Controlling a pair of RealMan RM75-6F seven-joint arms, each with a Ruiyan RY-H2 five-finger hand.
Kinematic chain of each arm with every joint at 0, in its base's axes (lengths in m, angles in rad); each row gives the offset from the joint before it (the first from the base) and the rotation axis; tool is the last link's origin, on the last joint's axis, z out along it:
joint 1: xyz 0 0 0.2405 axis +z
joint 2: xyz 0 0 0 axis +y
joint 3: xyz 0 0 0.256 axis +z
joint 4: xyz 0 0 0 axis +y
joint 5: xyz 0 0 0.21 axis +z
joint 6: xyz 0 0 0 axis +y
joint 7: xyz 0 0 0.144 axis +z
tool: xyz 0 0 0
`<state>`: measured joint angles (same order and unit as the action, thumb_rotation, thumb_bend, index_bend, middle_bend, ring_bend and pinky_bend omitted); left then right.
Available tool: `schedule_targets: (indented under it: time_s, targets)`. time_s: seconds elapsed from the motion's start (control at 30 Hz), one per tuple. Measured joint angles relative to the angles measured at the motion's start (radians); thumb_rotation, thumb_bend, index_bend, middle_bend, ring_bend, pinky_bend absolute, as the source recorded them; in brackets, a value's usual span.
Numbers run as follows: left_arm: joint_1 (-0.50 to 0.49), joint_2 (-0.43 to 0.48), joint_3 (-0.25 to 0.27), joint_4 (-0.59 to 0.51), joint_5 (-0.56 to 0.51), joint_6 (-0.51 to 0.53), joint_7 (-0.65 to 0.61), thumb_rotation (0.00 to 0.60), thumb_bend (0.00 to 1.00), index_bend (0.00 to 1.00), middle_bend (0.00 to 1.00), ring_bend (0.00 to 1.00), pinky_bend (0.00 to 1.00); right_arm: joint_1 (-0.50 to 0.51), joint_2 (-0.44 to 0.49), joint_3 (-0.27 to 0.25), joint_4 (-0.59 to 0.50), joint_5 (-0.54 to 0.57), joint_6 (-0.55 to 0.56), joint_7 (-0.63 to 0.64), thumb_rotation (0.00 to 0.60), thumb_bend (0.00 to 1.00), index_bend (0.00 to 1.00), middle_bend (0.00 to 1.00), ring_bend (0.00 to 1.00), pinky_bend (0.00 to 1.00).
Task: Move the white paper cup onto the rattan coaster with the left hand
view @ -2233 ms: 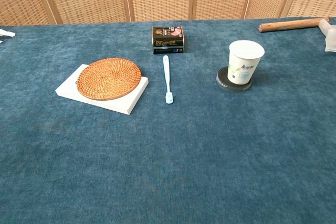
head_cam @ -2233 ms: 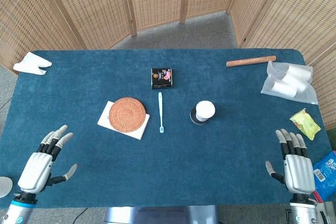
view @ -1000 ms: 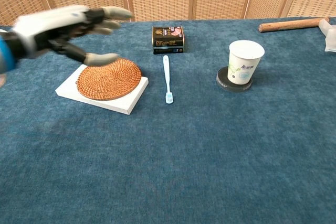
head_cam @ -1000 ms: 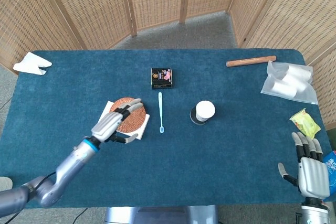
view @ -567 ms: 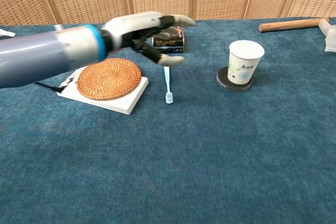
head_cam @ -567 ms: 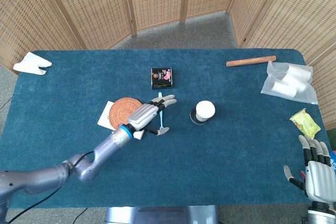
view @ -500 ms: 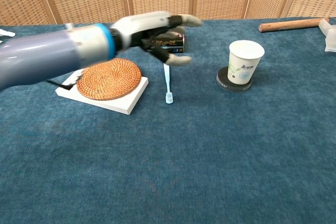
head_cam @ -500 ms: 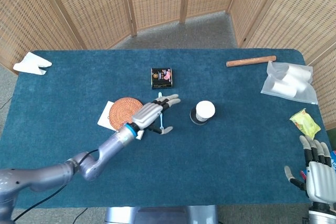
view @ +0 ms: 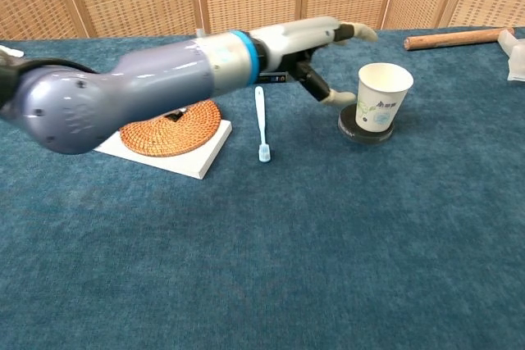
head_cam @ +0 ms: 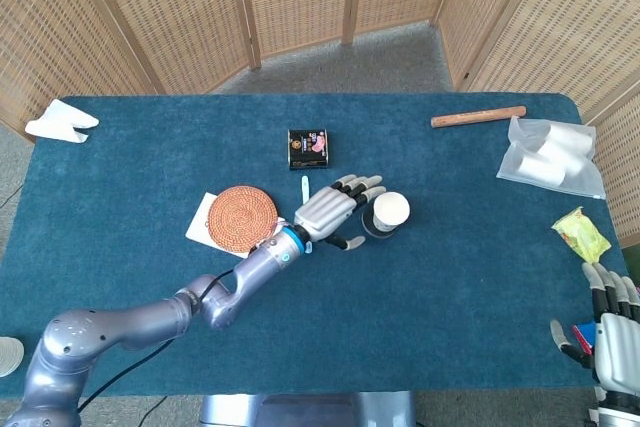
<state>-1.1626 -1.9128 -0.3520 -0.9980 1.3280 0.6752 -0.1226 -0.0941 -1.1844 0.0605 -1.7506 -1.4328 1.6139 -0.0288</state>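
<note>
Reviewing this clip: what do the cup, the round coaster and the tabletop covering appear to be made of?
White paper cup: looks like matte coated paper, with a thin rolled rim and a printed logo. Rattan coaster: woven plant fibre, probably rattan, shown by its orange-brown spiral coils; it rests on a flat white slab of unclear material. Table covering: blue fabric, apparently short-pile carpet or felt, judging by its fuzzy mottled texture.

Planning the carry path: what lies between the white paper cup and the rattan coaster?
In the head view the left hand reaches across that stretch. Under it the light blue toothbrush lies between the white paper cup and the rattan coaster, clearest in the chest view.
</note>
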Motion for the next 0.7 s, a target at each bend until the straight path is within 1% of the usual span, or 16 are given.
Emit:
schedule_targets:
  time_s: [0.17, 0.4, 0.53, 0.6, 0.63, 0.7]
  targets:
    - [-0.057, -0.049, -0.010, 0.079, -0.012, -0.027, -0.005, 0.505, 0.40, 0.00, 0.00, 0.00, 0.00, -0.012, 0.007, -0.001, 0.001, -0.004, 0.016, 0.015, 0.600, 0.35, 0.00, 0.00, 0.00, 0.00]
    - [-0.135, -0.131, -0.022, 0.215, -0.015, -0.054, -0.049, 0.517, 0.40, 0.00, 0.00, 0.00, 0.00, -0.032, 0.014, 0.000, 0.013, 0.004, 0.030, 0.052, 0.600, 0.35, 0.00, 0.00, 0.00, 0.00]
    - [-0.170, -0.175, -0.026, 0.294, -0.015, -0.063, -0.082, 0.557, 0.40, 0.01, 0.00, 0.00, 0.01, -0.038, 0.017, 0.002, 0.019, 0.006, 0.034, 0.067, 0.600, 0.35, 0.00, 0.00, 0.00, 0.00]
    - [-0.187, -0.200, -0.027, 0.338, -0.015, -0.065, -0.101, 0.591, 0.40, 0.05, 0.00, 0.00, 0.07, -0.041, 0.018, 0.003, 0.023, 0.006, 0.036, 0.074, 0.600, 0.35, 0.00, 0.00, 0.00, 0.00]
    - [-0.194, -0.210, -0.028, 0.356, -0.015, -0.065, -0.109, 0.598, 0.40, 0.08, 0.00, 0.00, 0.10, -0.042, 0.018, 0.003, 0.025, 0.007, 0.036, 0.076, 0.600, 0.35, 0.00, 0.00, 0.00, 0.00]
    - [-0.211, -0.237, -0.029, 0.404, -0.011, -0.057, -0.126, 0.600, 0.40, 0.15, 0.01, 0.04, 0.18, -0.043, 0.018, 0.003, 0.029, 0.008, 0.034, 0.081, 0.600, 0.35, 0.00, 0.00, 0.00, 0.00]
